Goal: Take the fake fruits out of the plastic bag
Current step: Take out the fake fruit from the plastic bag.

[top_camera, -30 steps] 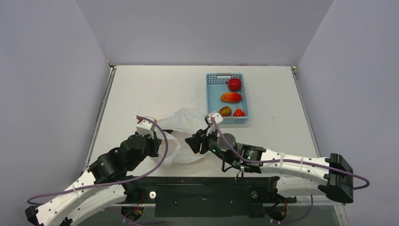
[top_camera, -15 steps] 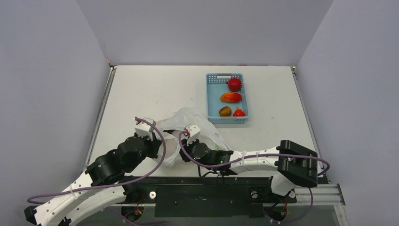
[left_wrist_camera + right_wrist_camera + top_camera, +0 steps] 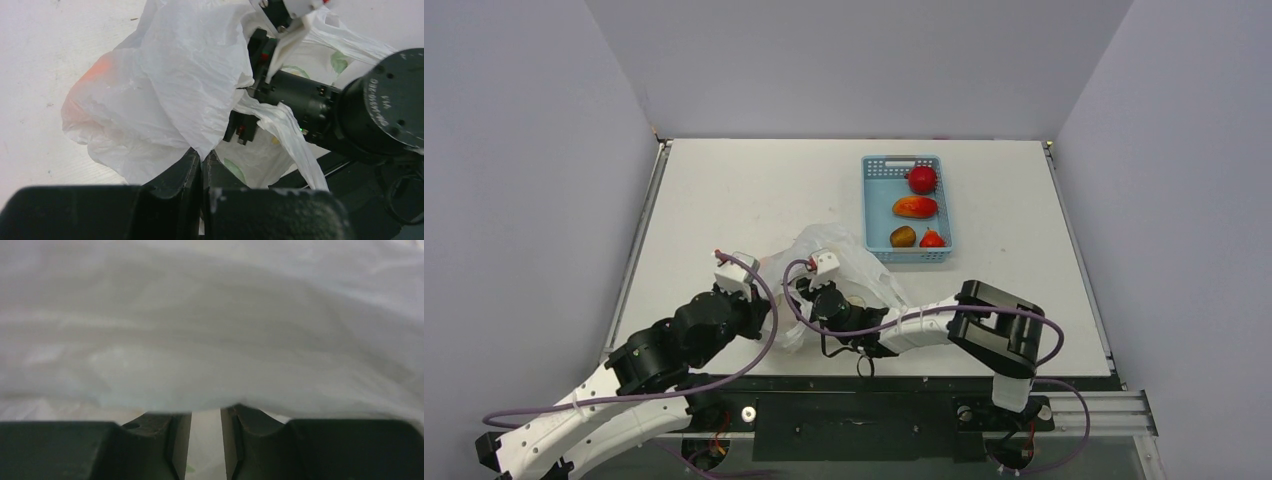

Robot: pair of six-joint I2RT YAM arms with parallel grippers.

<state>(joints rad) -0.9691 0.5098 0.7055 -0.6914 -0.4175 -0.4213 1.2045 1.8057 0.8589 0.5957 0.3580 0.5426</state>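
Observation:
The plastic bag [image 3: 839, 262] lies crumpled at the table's near middle. My left gripper [image 3: 202, 159] is shut on a fold of the bag's edge [image 3: 185, 85] and holds it up. An orange glow [image 3: 97, 67] shows through the film at the bag's left end. My right gripper [image 3: 807, 300] is pushed into the bag's mouth. In the right wrist view its jaws [image 3: 206, 440] stand a little apart with nothing between them, and white film [image 3: 210, 330] fills the view. A kiwi [image 3: 903, 236] and a small red fruit [image 3: 932, 239] lie in the basket. The grape bunch is hidden.
A light blue basket [image 3: 874, 200] stands at the back right, also holding a red apple [image 3: 922, 179] and a mango [image 3: 914, 207]. The right arm's black wrist [image 3: 380, 100] lies close beside my left gripper. The table's near edge runs a little in front of both.
My right arm has swung left and pushed its gripper into the bag's mouth. My left gripper has kept its hold on the bag and shifted slightly.

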